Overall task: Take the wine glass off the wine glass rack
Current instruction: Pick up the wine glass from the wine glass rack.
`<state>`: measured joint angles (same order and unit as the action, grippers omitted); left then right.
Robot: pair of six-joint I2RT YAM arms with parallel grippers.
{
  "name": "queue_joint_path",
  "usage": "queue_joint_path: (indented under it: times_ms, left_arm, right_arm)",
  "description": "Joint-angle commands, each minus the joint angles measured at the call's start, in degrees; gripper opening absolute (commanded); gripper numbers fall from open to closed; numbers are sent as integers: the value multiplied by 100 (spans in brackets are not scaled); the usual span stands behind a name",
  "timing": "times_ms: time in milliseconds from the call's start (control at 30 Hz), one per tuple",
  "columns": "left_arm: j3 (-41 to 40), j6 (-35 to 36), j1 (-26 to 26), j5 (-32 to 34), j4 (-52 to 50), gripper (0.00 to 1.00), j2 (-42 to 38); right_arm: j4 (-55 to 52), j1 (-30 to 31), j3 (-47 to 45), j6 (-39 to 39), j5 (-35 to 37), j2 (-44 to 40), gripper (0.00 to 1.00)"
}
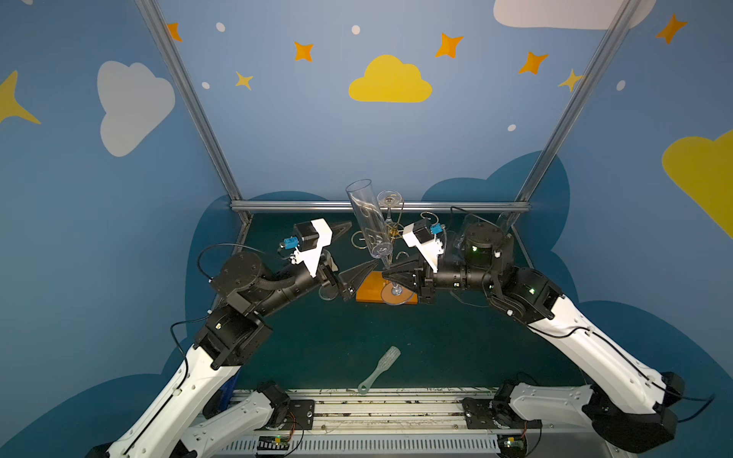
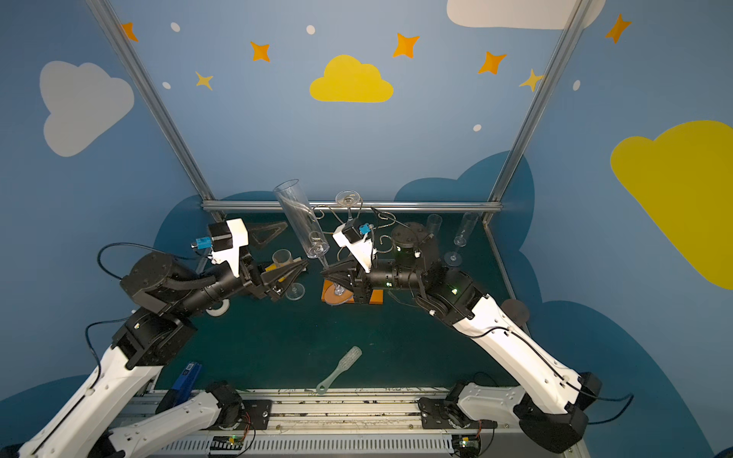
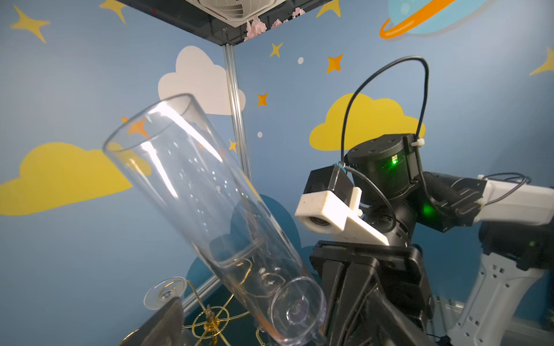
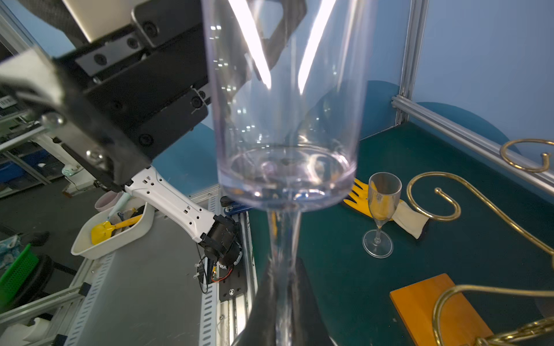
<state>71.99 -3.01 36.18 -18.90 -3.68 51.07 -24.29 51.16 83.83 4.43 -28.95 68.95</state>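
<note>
The wine glass (image 1: 367, 222) was held clear of the wine glass rack (image 1: 368, 292), pinched by its thin stem alone in the right claw (image 1: 385, 273), which was closed tight on it from 3 o'clock. The bowl was tilted toward 11 o'clock, with the foot over the rack's orange base; whether foot and base touched could not be told. The left claw (image 1: 365, 244) was spread wide at 9 o'clock with nothing gripped, its fingers flanking the bowl.

A slip or swivel in so narrow a grip was judged the main risk, since the top-heavy bowl was leaned off vertical. The bowl could also be clipped by a left finger on withdrawal. At 1 o'clock, just beside the bowl, a second glass (image 1: 390, 198) was hung from the gold wire arms, and it could be knocked loose by a careless swing.
</note>
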Motion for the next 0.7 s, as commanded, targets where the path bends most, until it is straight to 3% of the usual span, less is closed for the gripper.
queue_joint_path:
  times_ms: [0,400,667]
  left_arm:
    - [219,-1164,-141,-771,385,94,7]
    - [224,-2628,-645,-1724,1030,94,385]
    - [195,-2982,-759,-1462,1135,92,572]
  right_arm:
    - [164,74,-101,-300,291,-151,0]
    - [263,232,-298,-403,447,-215,0]
    - [259,393,-375,-515,456,-259,0]
